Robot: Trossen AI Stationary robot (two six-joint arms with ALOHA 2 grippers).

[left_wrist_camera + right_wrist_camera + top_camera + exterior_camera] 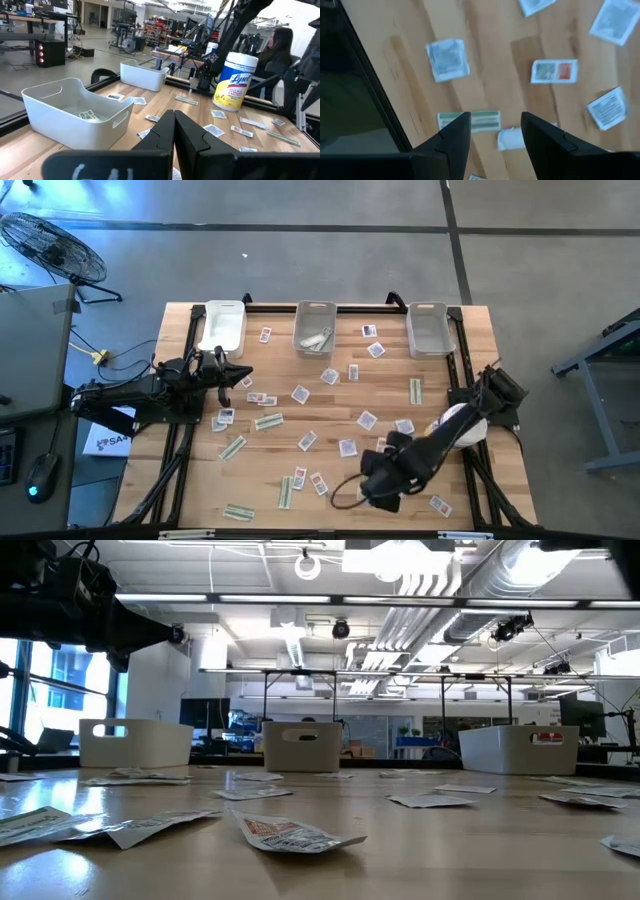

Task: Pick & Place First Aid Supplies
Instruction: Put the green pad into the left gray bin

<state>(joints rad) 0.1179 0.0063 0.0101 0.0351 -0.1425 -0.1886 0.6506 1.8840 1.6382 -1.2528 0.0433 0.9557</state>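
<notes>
Pale wood tabletop (300, 510) strewn edge to edge with first aid supplies (300, 394), the opaque bins (315, 327) lined along the far edge to receive them. Poised over the near edge, right of its middle: right gripper (496, 131), fingers spread and empty, a pale green strip (469, 121) between them, seemingly lined up for a pick. Parked by the left edge, out of the way: left gripper (174, 136), clamped shut on nothing.

Grey concrete floor (300, 260) spreads around the wooden table (330, 405) — a black floor fan (55, 250) stands at one corner. Beyond, white ducts (470, 585) run under the ceiling, a window (60, 690) glows blue, and workbenches (35, 20) line the hall.
</notes>
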